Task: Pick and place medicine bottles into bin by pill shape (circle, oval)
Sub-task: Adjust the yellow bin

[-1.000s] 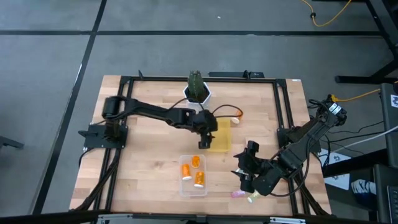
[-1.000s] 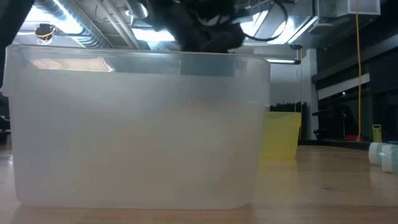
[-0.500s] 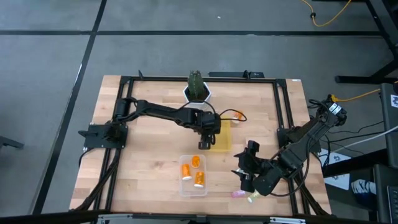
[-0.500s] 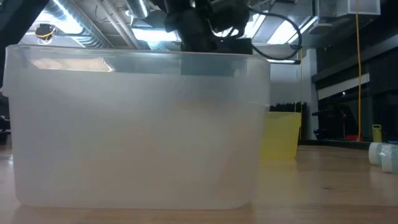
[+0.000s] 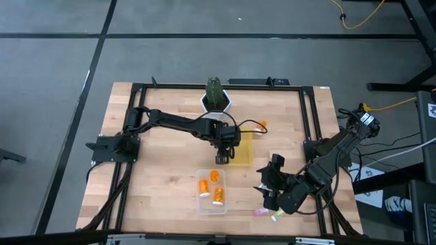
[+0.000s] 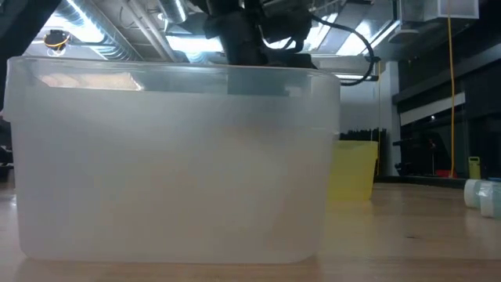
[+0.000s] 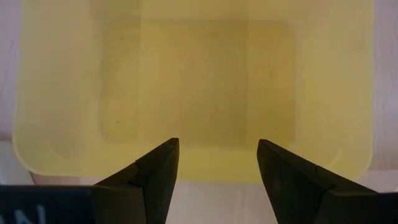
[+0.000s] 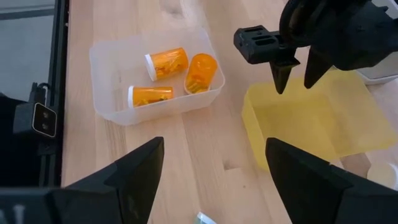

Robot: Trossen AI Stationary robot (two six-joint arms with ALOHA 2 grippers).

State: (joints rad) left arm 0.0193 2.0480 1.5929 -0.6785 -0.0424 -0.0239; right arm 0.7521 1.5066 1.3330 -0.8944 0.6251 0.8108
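Note:
Three orange bottles with white caps [image 5: 212, 187] lie in the clear bin [image 5: 212, 206]; they also show in the right wrist view [image 8: 166, 64]. A pink bottle [image 5: 259, 212] and a pale green one [image 5: 278, 217] lie on the table near its front edge. My left gripper [image 5: 223, 160] hangs open and empty over the near edge of the yellow bin [image 5: 242, 147], whose floor [image 7: 199, 81] is bare. My right gripper [image 5: 263, 187] is open and empty, right of the clear bin and above the two loose bottles.
A white pot with a green plant [image 5: 215, 95] stands at the table's far edge behind the yellow bin. In the low view the clear bin's wall [image 6: 172, 164] fills the front, the yellow bin [image 6: 356, 168] behind it, pale bottles [image 6: 481, 194] at the right.
My left gripper has moved a little lower, staying above the near edge of the yellow bin. The bottles and bins have stayed where they were.

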